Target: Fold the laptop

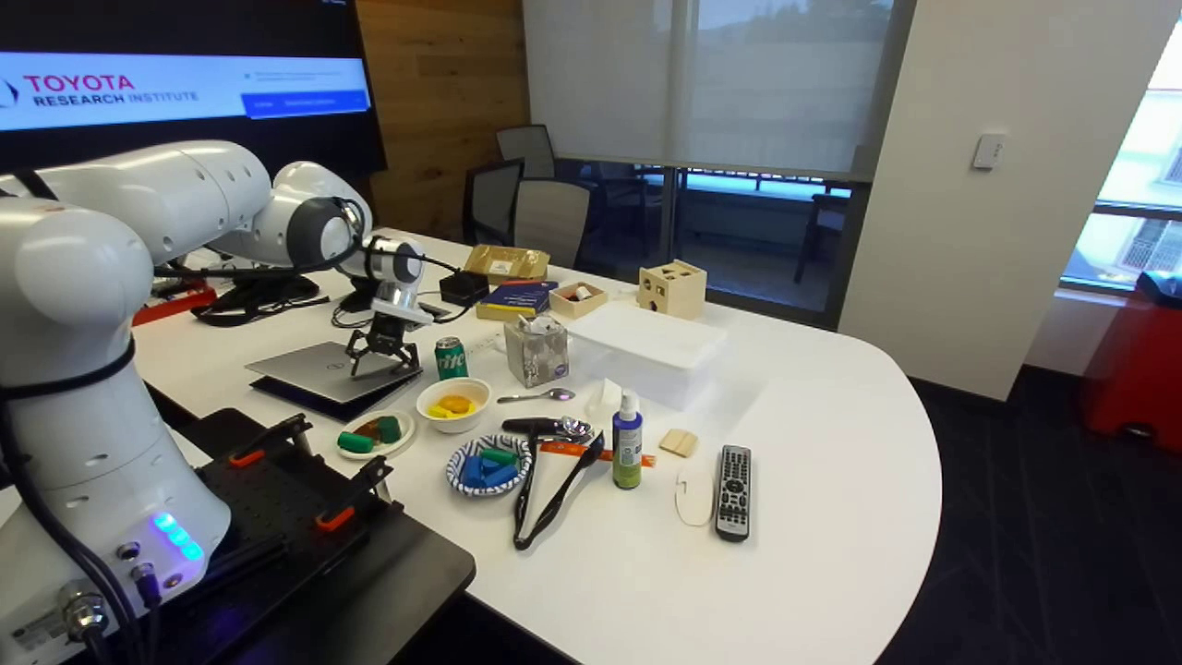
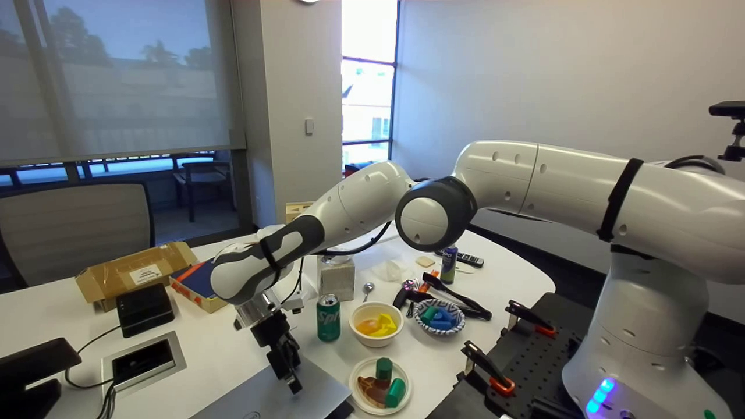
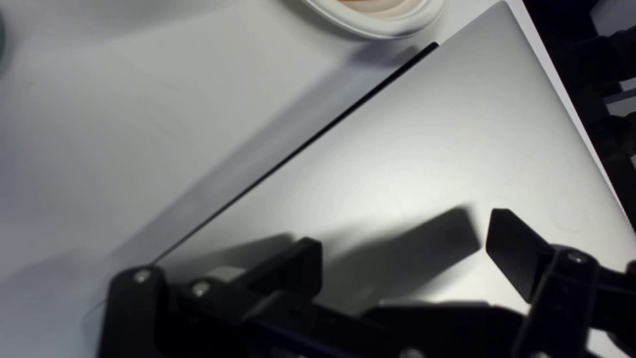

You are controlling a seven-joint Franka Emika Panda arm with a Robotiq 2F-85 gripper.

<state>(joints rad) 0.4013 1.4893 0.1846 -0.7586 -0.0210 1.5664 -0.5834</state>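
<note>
- At the front, in an exterior view: robot base [image 1: 102, 434], white, blue lights [image 1: 178, 538] lit; black mount [image 1: 397, 563] alongside, clamps [image 1: 337, 519] touched with orange.
- Table [image 1: 831, 554], white, its end rounded.
- Tongs [image 1: 559, 499], black, flat on the table, arms apart.
- Remote [image 1: 734, 494], black and grey, buttons facing up.
- Patterned bowl [image 1: 453, 473], blue and white, holding blue and green pieces [image 1: 473, 471].
- Spray bottle [image 1: 627, 443], purple over green, upright, near the tongs.
- Plate [image 1: 407, 430], white, bearing two green pieces [image 1: 355, 443] and a brown piece [image 2: 372, 389].
- White bowl [image 1: 451, 426], holding yellow and orange pieces [image 1: 456, 405].
- Laptop [image 1: 314, 372], grey, on the table, just beside the plate in both exterior views; lid [image 3: 397, 154] tilted low over the dark lower half [image 1: 305, 398], which shows under its edge.
- Gripper [image 1: 383, 367], black, over the lid, angled down; fingers [image 3: 519, 253] spread well apart in the wrist view, unclenched; contact with the lid cannot be told.
- Bin [image 1: 646, 337], white lid on.
- Tissue box [image 1: 537, 356], grey pattern, tissue standing out of the top.
- Can [image 1: 452, 358], green, upright, white lettering, near the laptop.
- Small tray [image 1: 563, 308], wooden, small items [image 1: 582, 293] inside.
- Book [image 1: 519, 297], blue cover.
- Wooden cube [image 1: 674, 297], holes cut in its faces.
- Black box [image 1: 464, 287], beside the book.
- Cardboard box [image 1: 506, 263], brown, white label.
- Chairs [image 1: 554, 212], mesh backs, past the table.
- Screen [image 1: 185, 88], reading "Toyota Research Institute".
- Window [image 1: 757, 240], shade [image 1: 776, 83] partly down.
</note>
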